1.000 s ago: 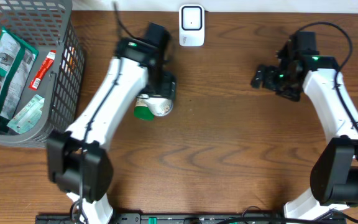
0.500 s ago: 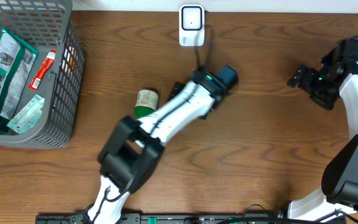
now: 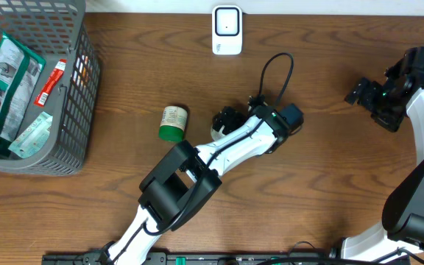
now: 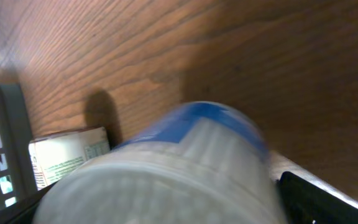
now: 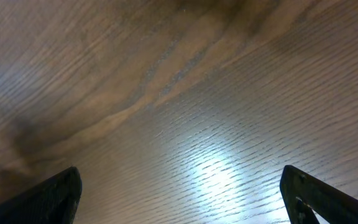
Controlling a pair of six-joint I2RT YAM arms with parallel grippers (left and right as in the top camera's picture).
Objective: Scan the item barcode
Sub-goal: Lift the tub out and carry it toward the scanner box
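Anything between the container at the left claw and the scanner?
Nothing visible. Overhead, only bare table lies between the blue-and-white container at the left claw and the scanner. The green-capped bottle lies off to one side of that line.

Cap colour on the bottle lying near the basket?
Green cap; the overhead view shows it best.

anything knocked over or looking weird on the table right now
The green-capped bottle lies on its side on the table, just left of the left gripper, not upright. A white and blue container sits right at that gripper, too blurred to tell if it is gripped. Nothing looks spilled or broken.
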